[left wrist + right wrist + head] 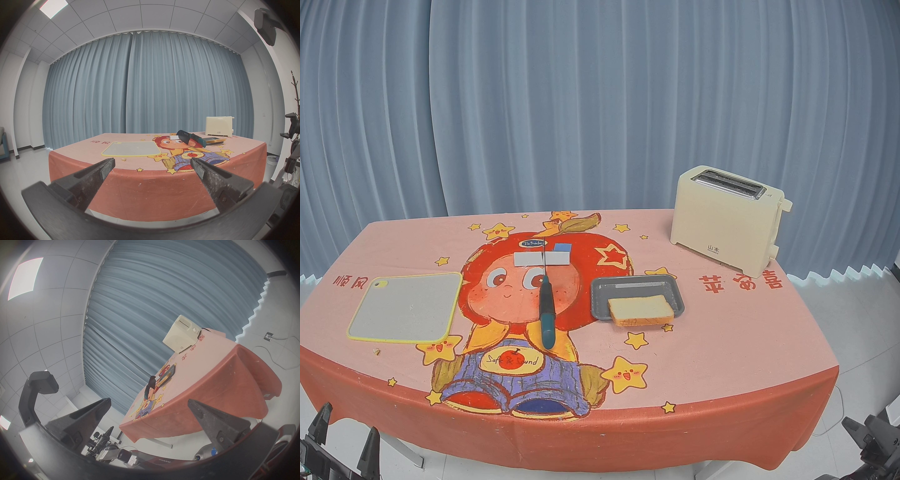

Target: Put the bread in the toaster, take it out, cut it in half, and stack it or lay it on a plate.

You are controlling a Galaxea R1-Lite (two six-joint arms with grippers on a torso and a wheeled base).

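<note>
A slice of bread (640, 310) lies on the near edge of a grey tray (636, 288) right of the table's middle. The cream toaster (728, 217) stands at the back right, its slots empty. A knife with a teal handle (547, 317) stands on edge at the centre. A grey cutting board with a yellow rim (406, 306) lies at the left. My left gripper (342, 439) hangs open just off the table's near left edge, and its view shows the board (132, 149) and toaster (219, 126) far off. My right gripper (874, 435) is open, low at the near right.
The table (737, 350) carries a pink cartoon cloth that hangs over its near edge. A small white and blue card (542, 257) lies behind the knife. A blue curtain closes off the back. Floor lies open on both sides of the table.
</note>
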